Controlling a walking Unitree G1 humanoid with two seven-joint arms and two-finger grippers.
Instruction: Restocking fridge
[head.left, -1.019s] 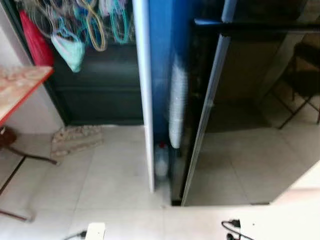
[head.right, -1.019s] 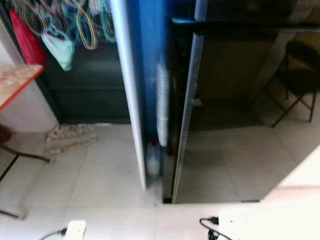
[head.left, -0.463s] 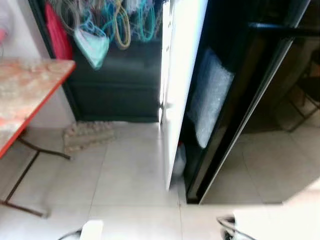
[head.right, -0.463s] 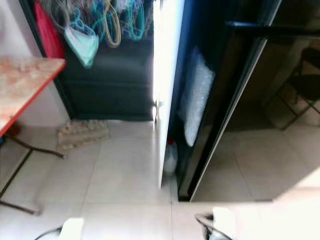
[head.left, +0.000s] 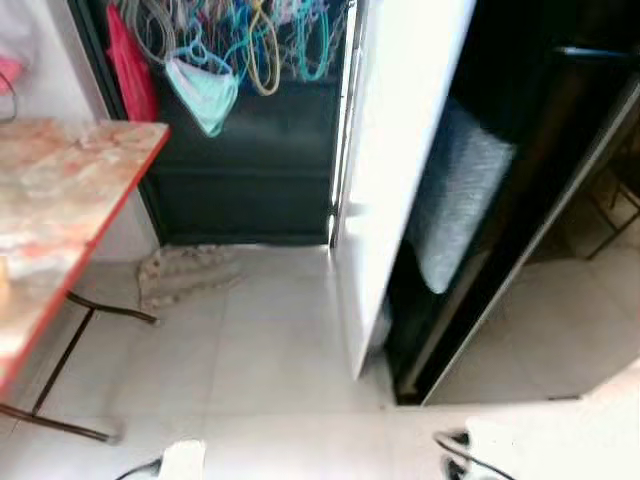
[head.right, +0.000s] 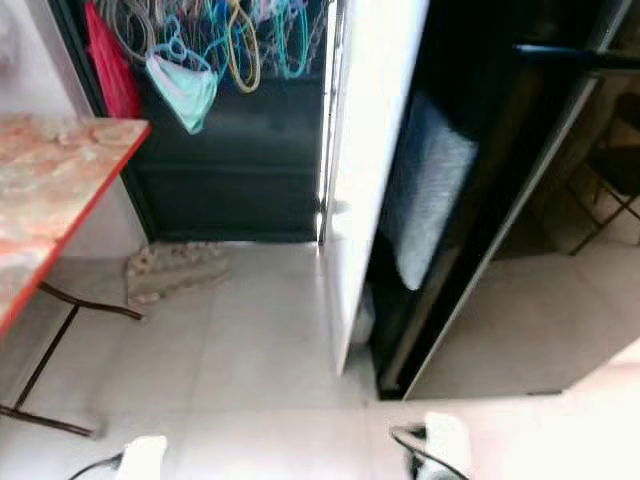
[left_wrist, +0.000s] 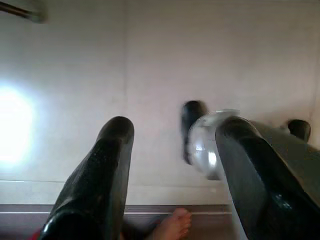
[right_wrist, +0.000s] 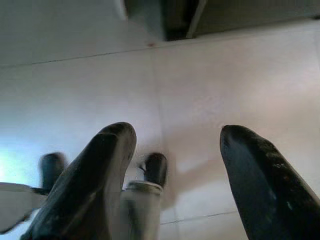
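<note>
The tall dark fridge (head.left: 520, 200) stands beside a white panel (head.left: 400, 170); both tools hang released.

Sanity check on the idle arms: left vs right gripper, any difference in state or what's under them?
Little differs. The left gripper hangs over pale floor tile with a bare foot at the edge of its view; the right gripper hangs over tile near the dark base of the fridge. Behind the left gripper's fingers shows a shiny rounded robot part; behind the right, a duller one. Shared: both open, both hold nothing, both point at the floor.
</note>
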